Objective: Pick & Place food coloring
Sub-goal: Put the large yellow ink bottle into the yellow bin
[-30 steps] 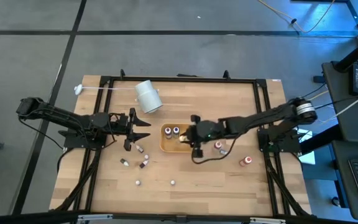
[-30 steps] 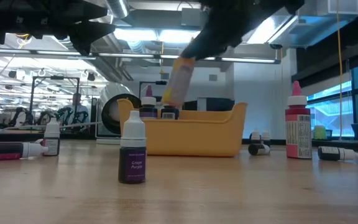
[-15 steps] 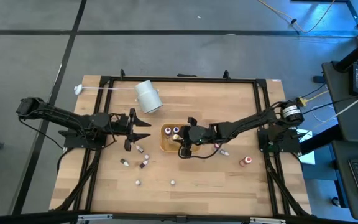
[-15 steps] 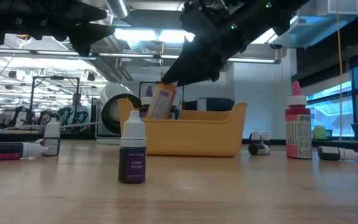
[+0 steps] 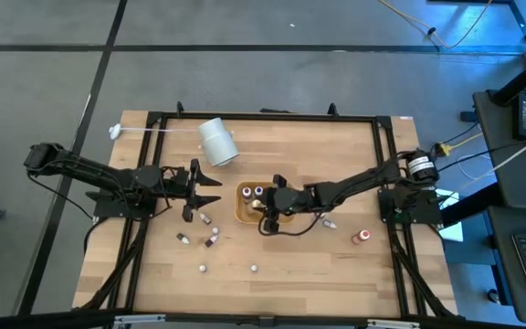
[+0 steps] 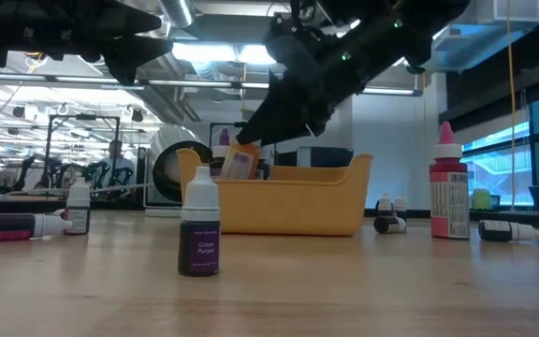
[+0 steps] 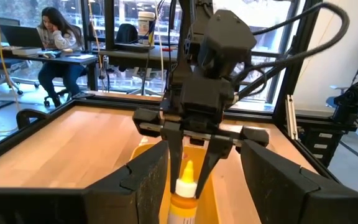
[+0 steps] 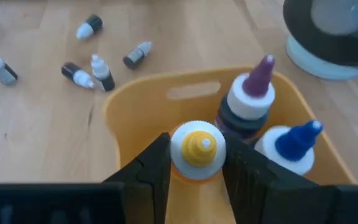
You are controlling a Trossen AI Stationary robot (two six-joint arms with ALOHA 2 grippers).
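An orange tray [image 5: 243, 208] sits mid-table with a purple-tipped bottle [image 8: 253, 93] and a blue-tipped bottle [image 8: 294, 144] of food coloring standing in it. My right gripper [image 8: 197, 158] hangs over the tray's near part, shut on a yellow-tipped orange bottle [image 6: 240, 161]. My left gripper [image 5: 210, 187] waits open and level just left of the tray, holding nothing. Several tiny bottles [image 5: 206, 220] lie loose on the wood near the tray's left. My right gripper pinches the orange bottle's white cap [image 8: 180, 144] at its upper end between the two fingers [image 7: 175, 155]. The fingers slant down from the table's right. The bottle hangs tilted below them, its lower end hidden behind the tray's wall [image 6: 288, 201].
A large white cylinder [image 5: 217, 143] lies on its side at the far side. A red bottle [image 5: 362, 236] and more small ones [image 5: 325, 221] sit right of the tray. An upright purple bottle [image 6: 199, 225] stands toward the near edge. People sit in the room beyond.
My right gripper has sunk and gone toward the table's left, over the tray, rolling somewhat as it went. The orange bottle has come down with it, from above the tray's rim to partly behind the tray's wall, staying tilted.
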